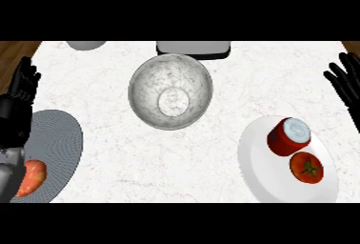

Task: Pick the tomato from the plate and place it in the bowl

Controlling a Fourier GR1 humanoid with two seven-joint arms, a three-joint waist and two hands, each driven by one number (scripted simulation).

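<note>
Tabletop stock, near to far: tomato waiting on its plate, bowl standing empty, both hands holding nothing.

Nearest, the tomato is lying on the white plate at the right, touching or nearly touching a red can that is sitting tilted on the same plate; at the left, an orange-red item is resting on a grey plate. Further off, the speckled bowl is standing at centre, well apart from the tomato. The left hand and right hand are resting at the side edges, fingers straight and spread. Farthest, a dark-based block and a grey round object are sitting along the back edge. Risk: the can is crowding the tomato, so closing fingers may be knocking it or seizing it instead.
</note>
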